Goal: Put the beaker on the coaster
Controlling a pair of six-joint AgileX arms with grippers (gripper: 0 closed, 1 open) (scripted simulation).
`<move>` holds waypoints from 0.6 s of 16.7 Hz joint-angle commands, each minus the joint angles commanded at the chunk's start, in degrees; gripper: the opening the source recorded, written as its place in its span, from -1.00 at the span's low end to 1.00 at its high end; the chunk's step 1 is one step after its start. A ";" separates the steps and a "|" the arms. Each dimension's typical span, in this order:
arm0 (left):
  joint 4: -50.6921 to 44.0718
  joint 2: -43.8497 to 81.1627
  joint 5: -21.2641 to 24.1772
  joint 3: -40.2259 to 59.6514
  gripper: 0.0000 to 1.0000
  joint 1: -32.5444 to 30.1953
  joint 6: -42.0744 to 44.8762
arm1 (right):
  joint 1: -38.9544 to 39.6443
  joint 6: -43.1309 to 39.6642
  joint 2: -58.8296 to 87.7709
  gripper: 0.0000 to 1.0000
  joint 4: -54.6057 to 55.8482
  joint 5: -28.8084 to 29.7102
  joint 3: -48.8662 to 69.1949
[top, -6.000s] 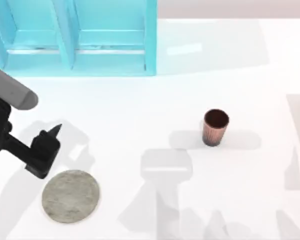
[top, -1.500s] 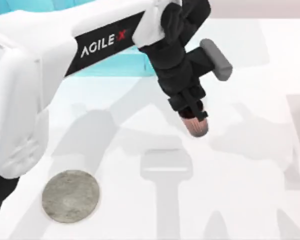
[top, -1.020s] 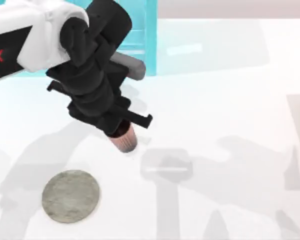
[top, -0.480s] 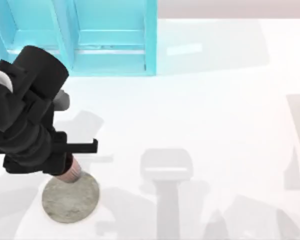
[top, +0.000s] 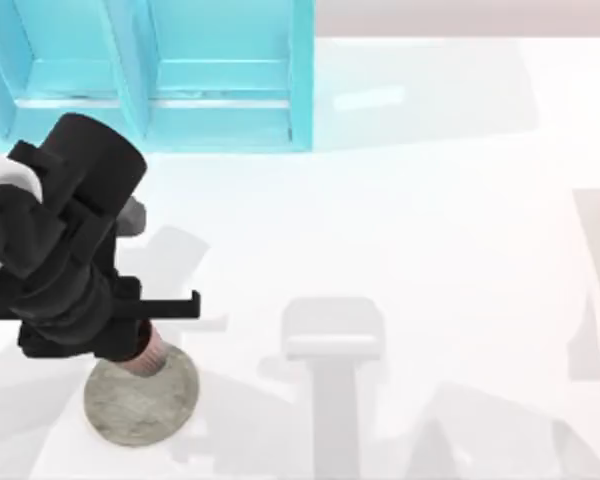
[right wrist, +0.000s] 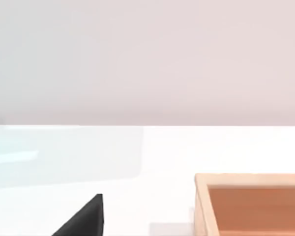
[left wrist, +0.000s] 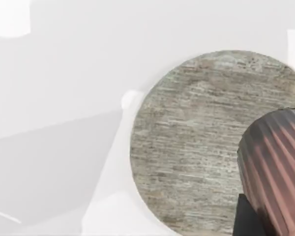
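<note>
The coaster (top: 140,402) is a flat grey mottled disc lying near the table's front left. My left gripper (top: 138,345) hovers over its far edge, shut on the beaker (top: 146,353), a copper-brown ribbed cup whose lower end pokes out beneath the black wrist. In the left wrist view the beaker (left wrist: 278,162) hangs over one side of the coaster (left wrist: 191,142). I cannot tell whether the cup's base touches the disc. A dark bit of my right gripper (right wrist: 83,221) shows in the right wrist view.
A turquoise shelf unit (top: 160,80) stands along the table's back left, just behind the left arm. In the right wrist view there is an open wooden box (right wrist: 255,204). White tabletop stretches across the middle and right.
The beaker, once standing right of the middle, was lifted by the left gripper and carried left. In the last half second it shifted slightly further over the coaster.
</note>
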 joint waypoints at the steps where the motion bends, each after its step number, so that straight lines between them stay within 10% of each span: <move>1: 2.06 0.78 -0.07 -0.92 -1.00 -0.01 -0.01 | 0.00 0.00 0.00 1.00 0.00 0.00 0.00; 10: 12.63 5.23 -0.18 -5.94 -1.00 -0.01 -0.20 | 0.00 0.00 0.00 1.00 0.00 0.00 0.00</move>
